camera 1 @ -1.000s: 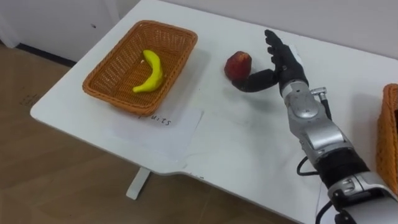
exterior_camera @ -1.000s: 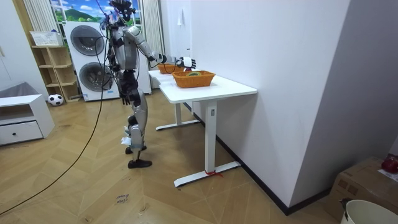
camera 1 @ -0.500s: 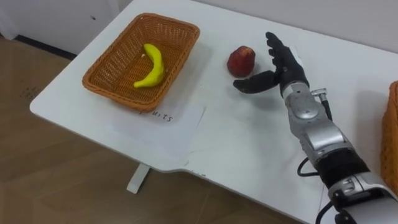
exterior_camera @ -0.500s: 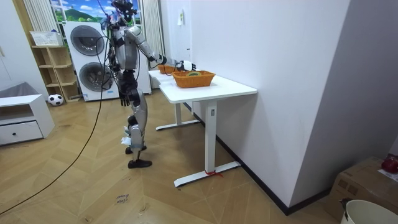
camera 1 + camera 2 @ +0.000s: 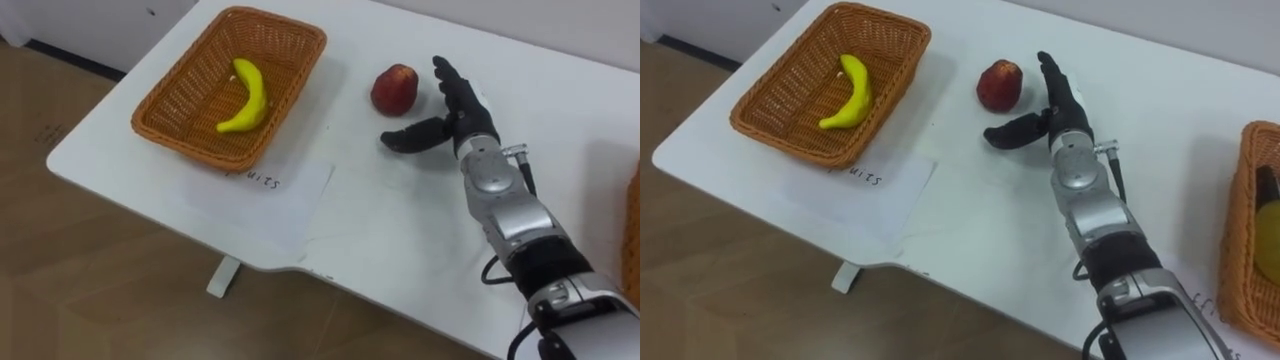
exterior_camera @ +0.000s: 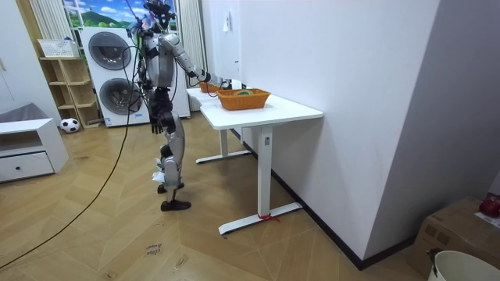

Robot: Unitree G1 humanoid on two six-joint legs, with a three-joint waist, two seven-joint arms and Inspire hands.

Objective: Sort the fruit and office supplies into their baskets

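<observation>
A red apple stands free on the white table, to the right of the wicker fruit basket. One yellow banana lies in that basket. My right hand is open just right of the apple, fingers straight and thumb stretched out below it, with a small gap between hand and apple. A second wicker basket sits at the table's right edge with a yellow thing and a dark thing in it. In the room view my left hand hangs at my side.
A white paper label lies in front of the fruit basket near the table's front edge. In the room view I stand at the table's long front side, with washing machines behind me and a wall along the table's far side.
One second ago the apple was partly hidden by my right thumb. It now stands free and upright, and the hand has come down beside it. The view shifted a little.
</observation>
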